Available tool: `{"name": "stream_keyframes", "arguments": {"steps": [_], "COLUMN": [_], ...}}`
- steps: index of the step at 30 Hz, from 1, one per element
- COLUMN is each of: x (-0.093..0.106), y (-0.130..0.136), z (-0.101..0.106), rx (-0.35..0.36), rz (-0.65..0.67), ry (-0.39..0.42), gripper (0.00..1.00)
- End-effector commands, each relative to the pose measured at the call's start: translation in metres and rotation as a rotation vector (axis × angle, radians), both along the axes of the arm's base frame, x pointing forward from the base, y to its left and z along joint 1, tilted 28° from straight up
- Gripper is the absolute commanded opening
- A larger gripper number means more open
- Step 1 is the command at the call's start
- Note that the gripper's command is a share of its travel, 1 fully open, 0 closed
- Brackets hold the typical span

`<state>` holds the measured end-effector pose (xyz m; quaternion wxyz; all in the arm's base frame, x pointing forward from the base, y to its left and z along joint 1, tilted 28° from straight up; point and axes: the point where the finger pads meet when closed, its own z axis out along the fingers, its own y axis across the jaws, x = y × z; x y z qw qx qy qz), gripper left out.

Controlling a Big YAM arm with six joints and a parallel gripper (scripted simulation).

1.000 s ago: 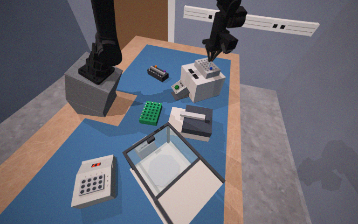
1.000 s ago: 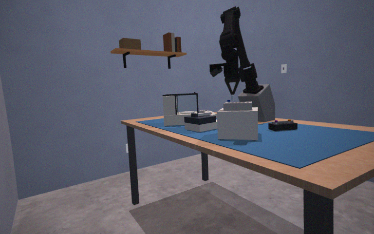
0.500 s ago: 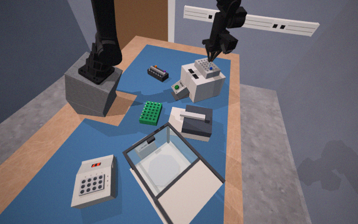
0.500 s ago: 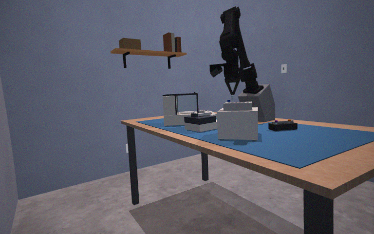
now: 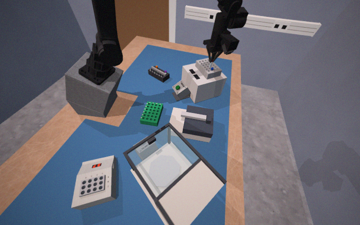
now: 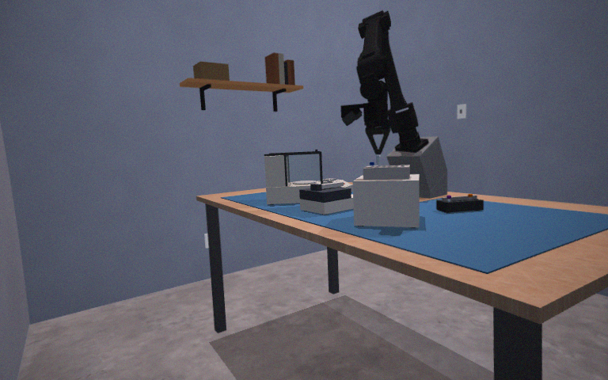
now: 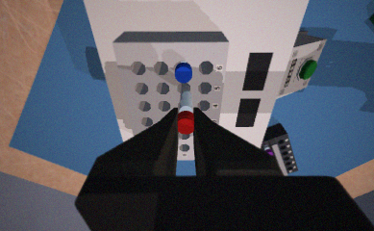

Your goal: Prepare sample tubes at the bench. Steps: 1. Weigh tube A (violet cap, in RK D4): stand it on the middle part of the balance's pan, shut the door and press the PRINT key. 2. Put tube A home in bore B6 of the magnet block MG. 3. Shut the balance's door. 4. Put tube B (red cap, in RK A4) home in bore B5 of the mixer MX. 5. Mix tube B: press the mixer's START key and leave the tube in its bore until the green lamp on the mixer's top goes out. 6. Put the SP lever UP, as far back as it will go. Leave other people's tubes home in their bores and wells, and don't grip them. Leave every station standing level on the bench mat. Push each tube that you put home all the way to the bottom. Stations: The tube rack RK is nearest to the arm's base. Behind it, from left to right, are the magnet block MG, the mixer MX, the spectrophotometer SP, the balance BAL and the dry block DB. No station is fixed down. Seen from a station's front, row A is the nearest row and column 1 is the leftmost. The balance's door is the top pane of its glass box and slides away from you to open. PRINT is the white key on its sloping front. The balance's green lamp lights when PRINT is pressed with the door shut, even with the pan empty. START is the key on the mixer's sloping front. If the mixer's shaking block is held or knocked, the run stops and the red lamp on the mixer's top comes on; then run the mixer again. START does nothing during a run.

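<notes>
I have tube B (image 5: 210, 65) (image 6: 378, 160) (image 7: 186, 123) upright over the mixer's block, its lower end at or just above the bores; I can't tell whether it has entered B5. The gripper (image 5: 211, 59) (image 6: 378, 153) (image 7: 186, 115) is pinched narrow on it, just below the red cap. So I judge I'm on step 4, with seating, START and the mix left on the mixer (image 5: 207, 87) (image 6: 386, 202) (image 7: 256, 19). A violet cap (image 5: 165, 71) (image 6: 448, 197) (image 7: 269, 152) shows in MG (image 5: 158, 74) (image 6: 460, 205) (image 7: 273, 132), so tube A looks delivered, though its depth is unclear. The balance (image 5: 191, 192) (image 6: 275, 170) looks shut, its handle (image 5: 151, 139) at the front; I can't confirm the weighing. The SP lever (image 5: 193, 116) (image 6: 330, 185) looks down, so that remains too.
</notes>
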<state>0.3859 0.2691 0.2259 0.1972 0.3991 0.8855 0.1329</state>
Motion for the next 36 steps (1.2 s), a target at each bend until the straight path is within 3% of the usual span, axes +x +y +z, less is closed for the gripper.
{"name": "stream_keyframes", "arguments": {"steps": [1, 36], "x": [0.015, 0.0139], "y": [0.0131, 0.0142], "z": [0.0256, 0.0268], "rx": [0.031, 0.031], "rz": [0.014, 0.017], "ry": [-0.046, -0.046], "gripper": [0.09, 0.09]}}
